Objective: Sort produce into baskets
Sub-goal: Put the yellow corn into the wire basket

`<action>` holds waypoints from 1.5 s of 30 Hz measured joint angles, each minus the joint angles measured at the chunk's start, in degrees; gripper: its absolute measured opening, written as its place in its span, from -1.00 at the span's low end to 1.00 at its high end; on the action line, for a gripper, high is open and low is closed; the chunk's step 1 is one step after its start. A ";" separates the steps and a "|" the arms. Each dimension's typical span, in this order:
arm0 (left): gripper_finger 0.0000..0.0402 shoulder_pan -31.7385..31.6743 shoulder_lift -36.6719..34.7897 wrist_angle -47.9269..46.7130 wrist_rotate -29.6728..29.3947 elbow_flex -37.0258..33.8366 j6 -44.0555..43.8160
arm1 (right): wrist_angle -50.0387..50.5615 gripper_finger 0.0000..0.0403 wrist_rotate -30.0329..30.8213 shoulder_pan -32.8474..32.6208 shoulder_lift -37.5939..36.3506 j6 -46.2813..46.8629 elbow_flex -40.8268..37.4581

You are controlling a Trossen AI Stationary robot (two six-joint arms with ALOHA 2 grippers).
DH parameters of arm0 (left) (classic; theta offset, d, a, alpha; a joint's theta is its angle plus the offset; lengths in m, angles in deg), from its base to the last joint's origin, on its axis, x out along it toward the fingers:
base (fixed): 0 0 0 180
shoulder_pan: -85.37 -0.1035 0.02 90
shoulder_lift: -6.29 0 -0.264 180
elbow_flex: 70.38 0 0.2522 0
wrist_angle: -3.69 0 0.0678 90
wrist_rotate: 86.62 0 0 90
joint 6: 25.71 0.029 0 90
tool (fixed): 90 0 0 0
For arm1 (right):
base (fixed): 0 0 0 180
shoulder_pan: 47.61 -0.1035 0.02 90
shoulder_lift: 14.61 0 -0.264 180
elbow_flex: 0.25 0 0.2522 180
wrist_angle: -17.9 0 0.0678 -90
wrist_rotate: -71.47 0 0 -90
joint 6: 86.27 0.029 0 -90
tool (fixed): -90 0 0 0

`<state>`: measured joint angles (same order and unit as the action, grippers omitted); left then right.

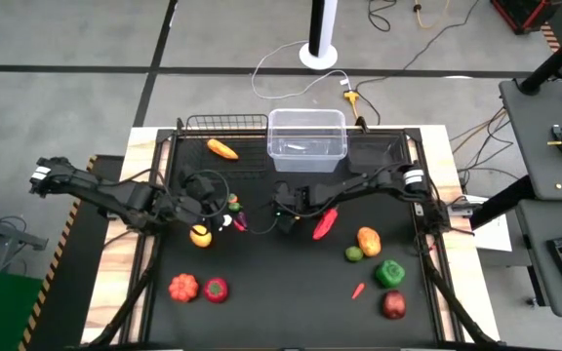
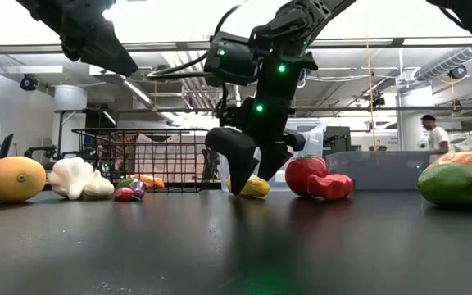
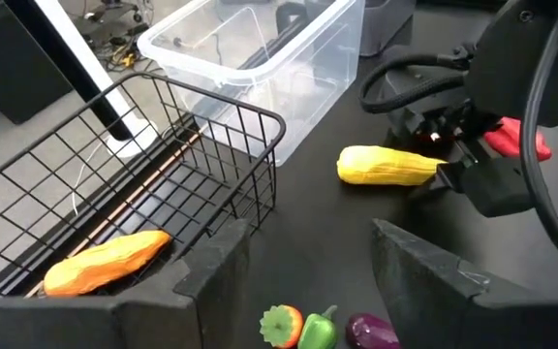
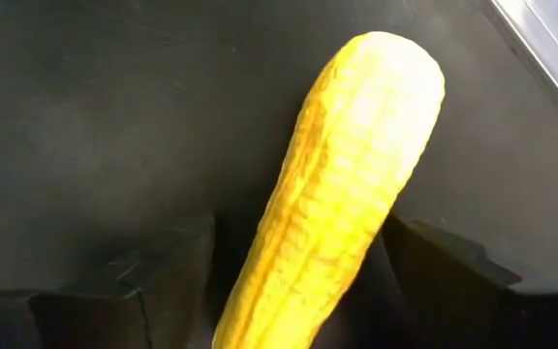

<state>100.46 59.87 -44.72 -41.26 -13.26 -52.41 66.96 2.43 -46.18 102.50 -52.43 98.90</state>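
1. Corn (image 4: 342, 184), a yellow toy cob, lies flat on the black table (image 1: 281, 312) near the middle, at about six o'clock from the clear bin (image 1: 307, 136).
2. It looks light, stiff and bumpy, likely hollow plastic; its round, tapering body could roll or squirt out of a pinch.
3. The best hold is probably across the thick middle, fingers square to its length.
4. The right gripper (image 2: 248, 168) stands low over it, fingers spread on either side, not yet clamped.
5. The left gripper (image 3: 308, 281) hangs at nine o'clock from the corn, by the wire basket (image 3: 163, 165), fingers parted and holding nothing.
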 joint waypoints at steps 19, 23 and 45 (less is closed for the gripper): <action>-0.03 -0.03 1.37 0.15 -1.88 0.00 -0.85 | 0.18 -0.44 -4.29 -0.03 -2.12 -2.66 0.56; -0.03 -0.03 1.90 0.20 -1.86 0.00 -0.85 | 0.14 -0.39 -8.84 -0.04 -5.76 -6.28 1.84; -0.03 -0.03 1.95 0.33 -1.27 0.00 -1.49 | 3.80 -0.40 -8.81 15.27 -21.00 -29.93 9.01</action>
<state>100.44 61.82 -44.39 -42.53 -13.26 -53.90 70.77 -6.37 -30.91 81.50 -82.36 107.90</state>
